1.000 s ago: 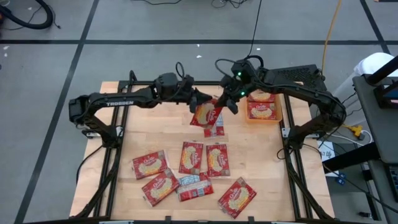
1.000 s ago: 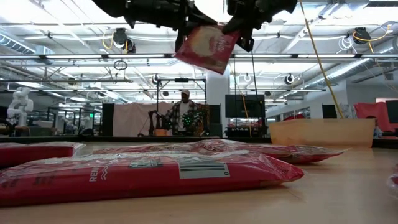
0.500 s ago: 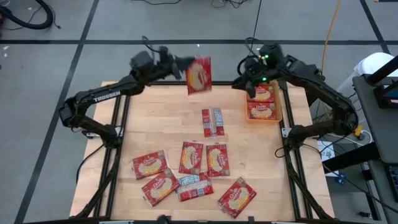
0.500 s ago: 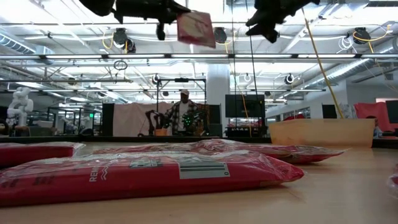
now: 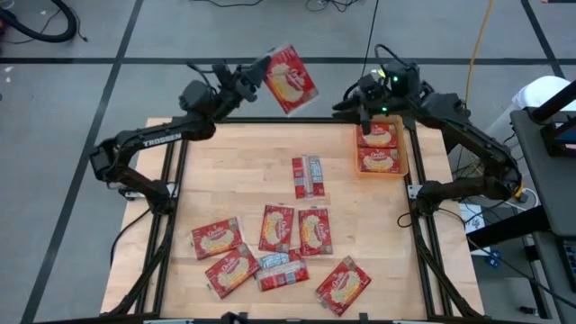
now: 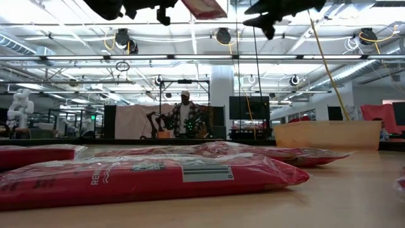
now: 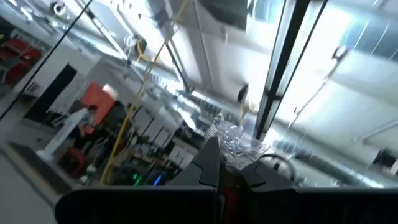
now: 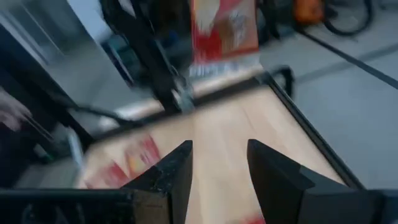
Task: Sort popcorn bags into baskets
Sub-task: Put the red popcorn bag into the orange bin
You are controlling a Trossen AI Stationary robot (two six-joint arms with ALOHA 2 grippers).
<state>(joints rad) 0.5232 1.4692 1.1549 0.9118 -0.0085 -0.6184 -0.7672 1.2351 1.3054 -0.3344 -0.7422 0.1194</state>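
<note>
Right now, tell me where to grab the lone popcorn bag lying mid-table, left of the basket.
Come straight down on the lone bag and pinch across its narrow width: it lies flat with bare wood around, so jaws can straddle it. The open right gripper, above the far end of the basket, is nearer; the left gripper is shut on another bag.

In the low view we see only the bottom edge of the raised popcorn bag [image 6: 204,8], the rest cut off by the picture's top edge. In the left wrist view, the same bag shows only as a crinkled sliver [image 7: 233,142], its print hidden. The right wrist view blurs the bags lying on the desk [image 8: 134,158].
</note>
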